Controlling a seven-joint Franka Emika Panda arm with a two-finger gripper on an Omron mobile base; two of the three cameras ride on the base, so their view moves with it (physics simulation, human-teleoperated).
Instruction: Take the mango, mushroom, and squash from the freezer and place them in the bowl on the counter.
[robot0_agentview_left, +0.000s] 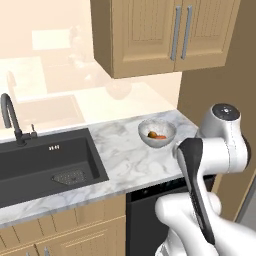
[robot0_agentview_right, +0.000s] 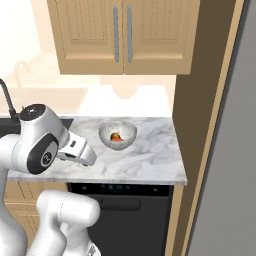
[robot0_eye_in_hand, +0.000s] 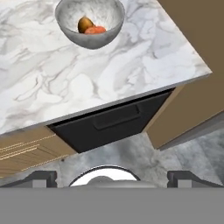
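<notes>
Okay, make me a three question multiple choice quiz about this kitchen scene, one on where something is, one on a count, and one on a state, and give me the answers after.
1. Where does the round silvery-grey marbled bowl stand?
A. In the dark rectangular sink
B. On the white marble counter, right of the sink
C. On the floor

2. How many items lie in the bowl?
A. None
B. Two
C. Five

3. How are the light wood upper cabinet doors?
A. Closed
B. One wide open
C. Removed

Answers: 1 B, as both base views show the bowl on the worktop between the sink and the brown side panel. 2 B, as the hand view shows an orange-brown piece and a red-orange piece side by side. 3 A, as both doors sit flush, handles together.
</notes>
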